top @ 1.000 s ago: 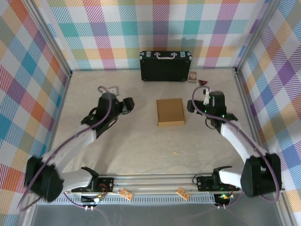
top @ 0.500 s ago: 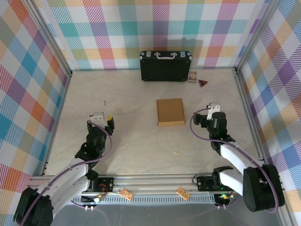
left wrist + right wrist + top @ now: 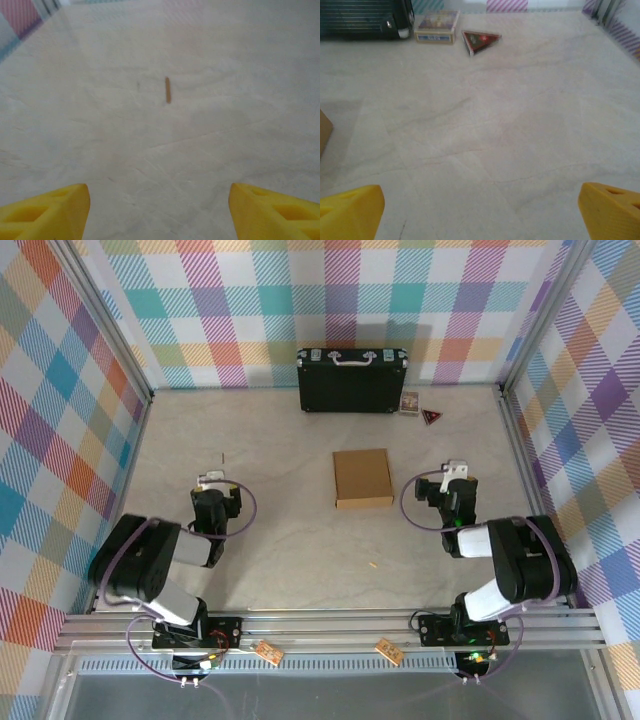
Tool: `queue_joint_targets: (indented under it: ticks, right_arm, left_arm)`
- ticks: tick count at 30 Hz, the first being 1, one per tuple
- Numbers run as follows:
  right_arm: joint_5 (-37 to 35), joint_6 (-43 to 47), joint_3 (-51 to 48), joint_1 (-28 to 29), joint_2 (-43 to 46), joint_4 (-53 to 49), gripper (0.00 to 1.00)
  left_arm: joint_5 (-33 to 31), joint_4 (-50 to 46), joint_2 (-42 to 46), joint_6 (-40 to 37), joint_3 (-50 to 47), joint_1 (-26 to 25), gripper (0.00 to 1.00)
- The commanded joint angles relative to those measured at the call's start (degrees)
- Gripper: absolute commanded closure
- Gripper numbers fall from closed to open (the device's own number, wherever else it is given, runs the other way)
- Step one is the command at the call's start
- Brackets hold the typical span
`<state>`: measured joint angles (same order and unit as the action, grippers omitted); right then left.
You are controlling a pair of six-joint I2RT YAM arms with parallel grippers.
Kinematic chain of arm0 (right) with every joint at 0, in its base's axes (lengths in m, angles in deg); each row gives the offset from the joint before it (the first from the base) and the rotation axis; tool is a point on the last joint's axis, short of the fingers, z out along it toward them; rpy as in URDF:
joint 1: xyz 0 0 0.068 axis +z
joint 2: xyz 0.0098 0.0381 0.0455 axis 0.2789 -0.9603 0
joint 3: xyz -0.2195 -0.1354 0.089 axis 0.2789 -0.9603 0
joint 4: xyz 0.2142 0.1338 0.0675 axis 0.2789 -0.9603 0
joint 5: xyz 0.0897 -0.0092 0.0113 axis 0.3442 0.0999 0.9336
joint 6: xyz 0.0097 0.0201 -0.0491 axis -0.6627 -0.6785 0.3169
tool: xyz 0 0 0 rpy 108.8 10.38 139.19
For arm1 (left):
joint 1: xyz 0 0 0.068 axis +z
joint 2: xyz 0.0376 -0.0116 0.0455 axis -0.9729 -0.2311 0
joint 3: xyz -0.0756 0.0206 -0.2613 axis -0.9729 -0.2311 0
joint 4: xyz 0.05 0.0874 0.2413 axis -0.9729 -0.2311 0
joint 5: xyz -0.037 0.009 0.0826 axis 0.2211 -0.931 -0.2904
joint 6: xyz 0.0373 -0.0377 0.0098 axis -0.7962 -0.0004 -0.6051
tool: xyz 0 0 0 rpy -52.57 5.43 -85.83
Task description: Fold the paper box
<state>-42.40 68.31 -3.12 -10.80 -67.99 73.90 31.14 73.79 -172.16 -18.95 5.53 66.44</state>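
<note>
Right wrist: paper box point(image 3: 324, 131) cut off at left edge, just a corner in frame. Black case point(image 3: 362, 20) cropped by top edge. Small carton point(image 3: 436, 27) print blurred. Left wrist: thin brown sliver point(image 3: 167, 90) too blurred to identify. Left gripper point(image 3: 159, 205) and right gripper point(image 3: 480, 210) both cropped by bottom edge.

black case point(image 3: 351, 380) at back; small box point(image 3: 437, 27) beside red triangle point(image 3: 481, 40)
</note>
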Motion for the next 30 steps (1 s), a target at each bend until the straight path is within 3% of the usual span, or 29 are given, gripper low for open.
queue_joint_targets:
  ticks: [1,3,4,30]
  right_arm:
    - [5.9,-1.9,4.3,-3.1,-0.7,-1.2,0.01]
    - [7.2,-2.2,4.5,-4.0,-0.3,-2.5,0.01]
    - [7.1,-2.1,4.3,-3.9,-0.6,-1.4,0.01]
    - [10.3,-0.6,4.0,-3.9,-0.1,-1.3,0.01]
  left_arm:
    - [6.0,-3.3,0.0,1.8,6.0,3.0,0.28]
    - [9.0,-5.0,-0.1,3.1,6.8,4.8,0.21]
    - [9.4,-4.5,-0.2,3.1,6.7,5.1,0.00]
    - [8.9,-3.8,0.0,3.0,6.3,5.1,0.00]
